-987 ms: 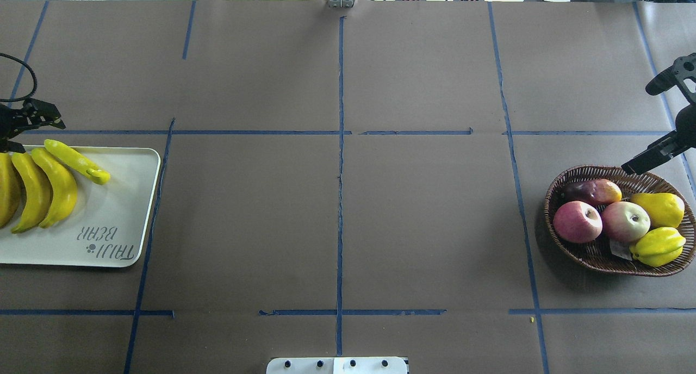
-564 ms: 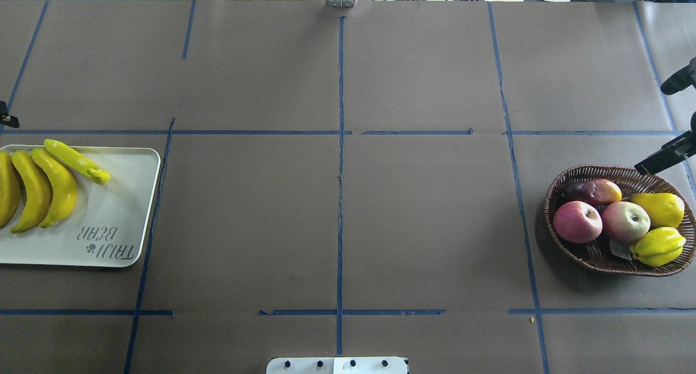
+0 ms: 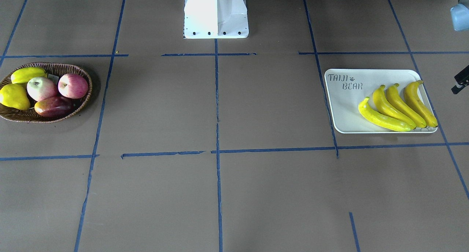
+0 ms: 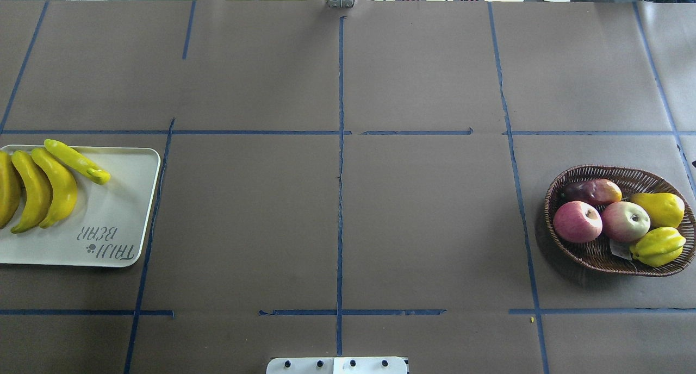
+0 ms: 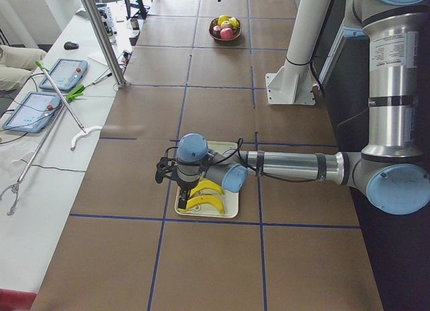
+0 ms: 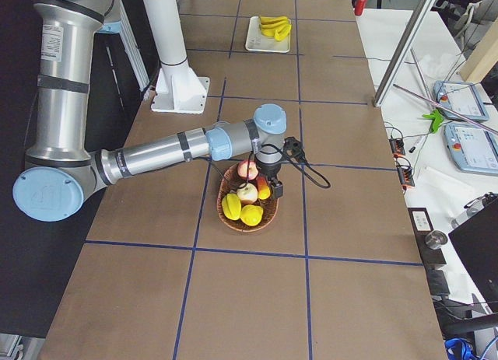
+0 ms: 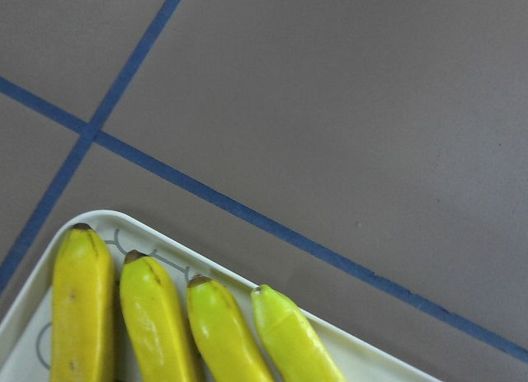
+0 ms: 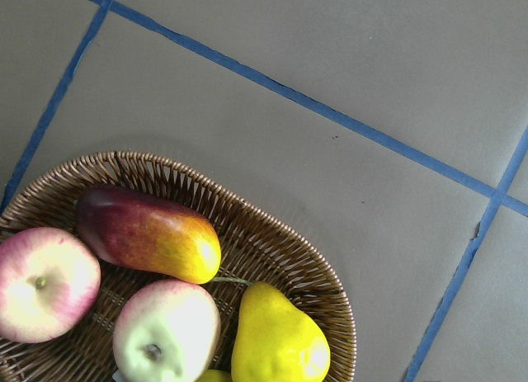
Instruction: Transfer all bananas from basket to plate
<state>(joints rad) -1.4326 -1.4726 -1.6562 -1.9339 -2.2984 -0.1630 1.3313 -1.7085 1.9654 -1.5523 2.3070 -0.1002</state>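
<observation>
- Four bananas (image 3: pixel 397 107) lie side by side on the plate (image 3: pixel 344 112), at the end away from its lettering.
- The plate sits at the left end of the table (image 4: pixel 424 227).
- The basket (image 4: pixel 560 192) stands at the right end, well apart, and holds two apples (image 4: pixel 577 222), a pear (image 4: pixel 659 208) and other fruit.
- The left gripper (image 5: pixel 163 171) hangs raised near the plate. I cannot tell whether its jaws are spread.
- The right gripper (image 6: pixel 276 190) hangs near the basket. Its jaws cannot be judged either.

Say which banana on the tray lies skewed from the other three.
The paler, greenish banana ending the row: it runs diagonally on the plate, while the three deeper-yellow bananas lie side by side.
</observation>
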